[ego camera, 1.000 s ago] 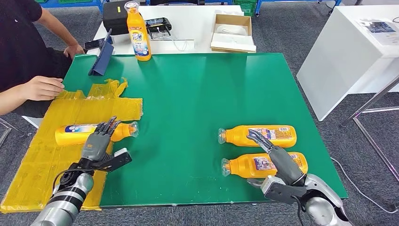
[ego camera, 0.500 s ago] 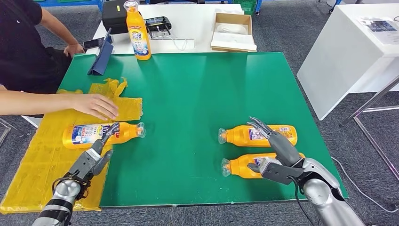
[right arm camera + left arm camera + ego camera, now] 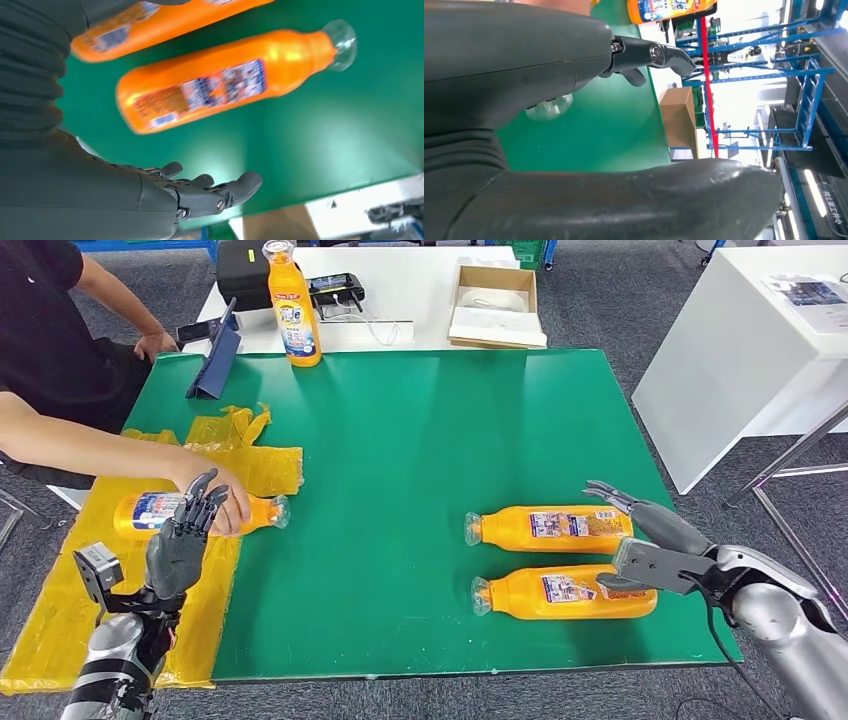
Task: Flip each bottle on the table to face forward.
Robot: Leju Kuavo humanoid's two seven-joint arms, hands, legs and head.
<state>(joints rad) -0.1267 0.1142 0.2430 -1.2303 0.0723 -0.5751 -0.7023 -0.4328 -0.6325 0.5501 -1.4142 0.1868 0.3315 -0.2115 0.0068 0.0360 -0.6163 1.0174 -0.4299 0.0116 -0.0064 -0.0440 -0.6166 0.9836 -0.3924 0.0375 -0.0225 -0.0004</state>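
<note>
On the green counter (image 3: 420,420), 2 orange bottles lie side by side on the right: far bottle (image 3: 550,528), near bottle (image 3: 565,593). Right hand (image 3: 650,530) hovers beside them, fingers spread, holding nothing. Left hand (image 3: 180,540) is raised, fingers apart, near a third bottle (image 3: 150,512) under a person's hand (image 3: 222,502).

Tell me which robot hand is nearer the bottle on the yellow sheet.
Left. The left hand hovers right beside the bottle on the yellow sheet; the right hand is across the table by the other two bottles.
</note>
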